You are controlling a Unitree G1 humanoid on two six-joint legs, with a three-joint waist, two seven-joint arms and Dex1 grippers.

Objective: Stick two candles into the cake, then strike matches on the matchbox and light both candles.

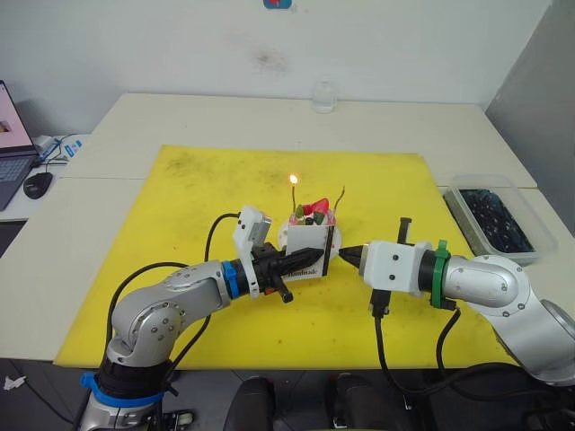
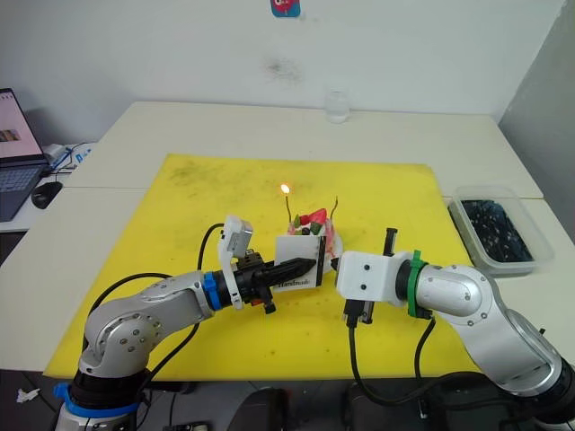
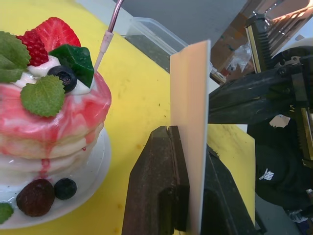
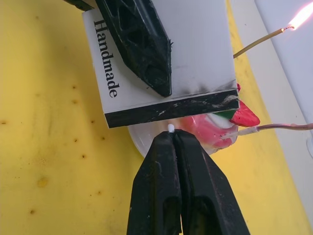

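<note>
The step in hand looks like striking the second match: the left gripper [image 1: 310,258] is clamped on the matchbox [image 4: 156,63], holding it upright just in front of the cake [image 3: 49,127], black strip turned toward the other arm. The right gripper [image 4: 172,134] has its fingers pressed together on a match [image 4: 170,128], of which I see just a pale tip poking out, almost touching that strip. Two candles stand in the cake: one [image 1: 294,199] is burning, the other [image 1: 340,199] is unlit. One matchbox, one cake, one match that I can make out. Next, I'd judge, comes a quick firm drag along the strip, then carrying the flame past the box to the unlit candle.
</note>
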